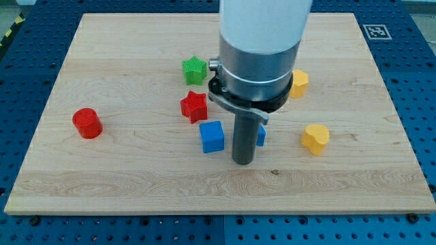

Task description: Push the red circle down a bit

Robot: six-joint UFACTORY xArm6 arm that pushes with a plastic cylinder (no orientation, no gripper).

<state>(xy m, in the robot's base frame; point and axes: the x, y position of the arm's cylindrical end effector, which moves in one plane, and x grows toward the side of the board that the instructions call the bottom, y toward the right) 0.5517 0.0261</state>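
Observation:
The red circle (87, 123) is a short red cylinder standing alone at the view's left on the wooden board (122, 177). My tip (244, 161) is the lower end of the dark rod near the board's middle, far to the right of the red circle. It stands just right of the blue cube (212, 137). The arm's wide white and grey body hangs above it and hides part of the board behind.
A red star (194, 106) and a green star (194, 70) lie above the blue cube. A second blue block (261, 135) peeks out behind the rod. Two yellow blocks sit to the right, one upper (298, 83) and one lower (315, 139).

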